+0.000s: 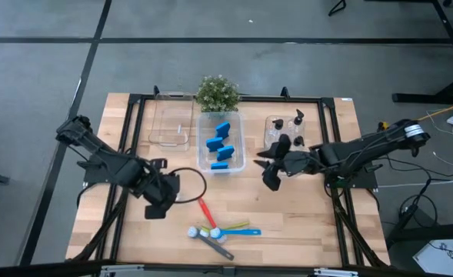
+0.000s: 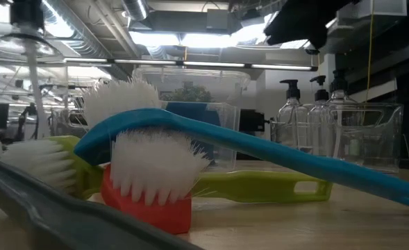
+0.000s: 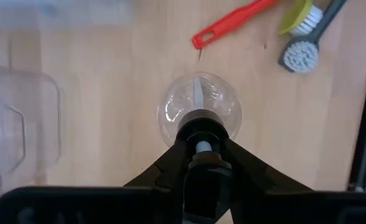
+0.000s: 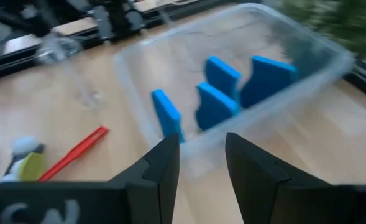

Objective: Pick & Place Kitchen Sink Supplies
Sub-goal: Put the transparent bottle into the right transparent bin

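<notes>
Nearest us the brushes lie crossed at the table's front: the blue brush [image 2: 260, 149] over the red brush [image 2: 148, 201], the yellow-green brush [image 2: 260, 187] beside them. Behind, we see the left gripper [image 3: 200, 163] clamped on a clear pump bottle [image 3: 199, 106] by its neck. Farther back, the right gripper [image 4: 201, 165] hangs parted and empty before the bin [image 4: 332, 59] holding four blue sponges [image 4: 217, 102].
</notes>
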`<state>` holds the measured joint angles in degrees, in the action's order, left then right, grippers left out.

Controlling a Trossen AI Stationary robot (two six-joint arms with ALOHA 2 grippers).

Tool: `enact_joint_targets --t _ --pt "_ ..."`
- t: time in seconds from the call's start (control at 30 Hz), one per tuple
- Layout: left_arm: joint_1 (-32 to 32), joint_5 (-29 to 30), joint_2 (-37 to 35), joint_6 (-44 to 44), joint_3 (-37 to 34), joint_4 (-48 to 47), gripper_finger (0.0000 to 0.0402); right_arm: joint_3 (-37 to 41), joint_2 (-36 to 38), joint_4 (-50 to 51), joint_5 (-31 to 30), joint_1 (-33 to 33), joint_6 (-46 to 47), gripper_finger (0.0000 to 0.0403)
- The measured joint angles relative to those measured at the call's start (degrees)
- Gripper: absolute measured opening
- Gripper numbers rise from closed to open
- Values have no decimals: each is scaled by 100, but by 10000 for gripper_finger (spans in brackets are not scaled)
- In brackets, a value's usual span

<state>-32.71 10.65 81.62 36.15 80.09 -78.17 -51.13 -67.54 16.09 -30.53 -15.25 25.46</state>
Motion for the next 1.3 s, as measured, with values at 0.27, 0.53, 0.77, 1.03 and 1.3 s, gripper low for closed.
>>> enact_joint_targets --t 0.27,0.53,0.77,1.03,1.3 --pt "494 254 -4 -887 0 26 78 0 -574 -1297 755 0 -1177 129" --pt "807 289 -4 -1768 2 830 78 0 -623 -1918 1125 -20 -1372 129" --pt "859 42 32 -1553 13 1506 78 -9 -1151 -3464 1074 -302 -2467 129" --pt "1022 -320 641 -1334 314 1572 78 -1010 -2148 -3111 1072 -343 -2729 133" --pt "1034 196 1324 -1386 1416 898 78 -2131 -2627 -1772 1259 -356 -2130 221"
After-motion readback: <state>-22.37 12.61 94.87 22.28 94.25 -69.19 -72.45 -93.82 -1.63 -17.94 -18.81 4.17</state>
